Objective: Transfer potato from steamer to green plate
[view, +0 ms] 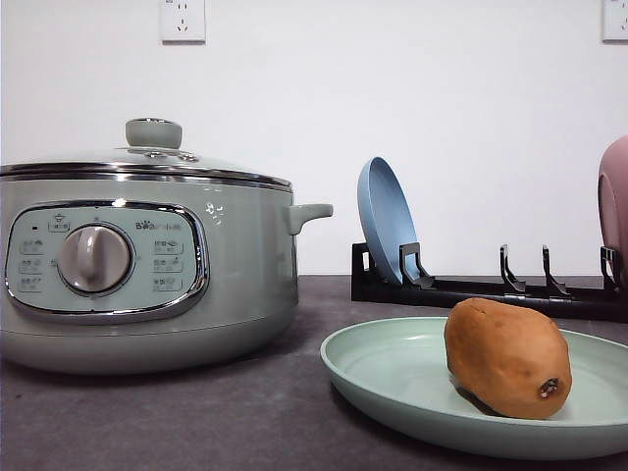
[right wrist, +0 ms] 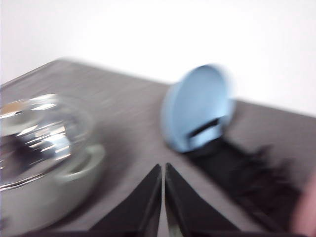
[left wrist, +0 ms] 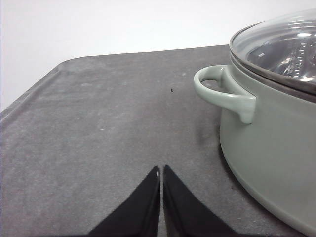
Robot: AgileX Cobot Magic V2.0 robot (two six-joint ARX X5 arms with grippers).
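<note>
**Potato on plate; transfer apparently complete**

The potato (view: 507, 358) lies on the green plate (view: 392, 378) near the table's front edge, beside the lidded steamer (view: 147, 265). Fingers of the left gripper (left wrist: 161, 173) and right gripper (right wrist: 163, 170) are together, empty. Judged remaining: parking the arms. A rack (view: 491, 289) behind holds a blue plate (view: 385, 221).

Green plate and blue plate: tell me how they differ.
The green plate lies flat on the table; the blue plate stands on edge in the black rack. The green plate carries the potato; the blue plate carries nothing. In the front view the green plate sits nearer the camera, the blue one behind it. Both are round, shallow and matte.
</note>
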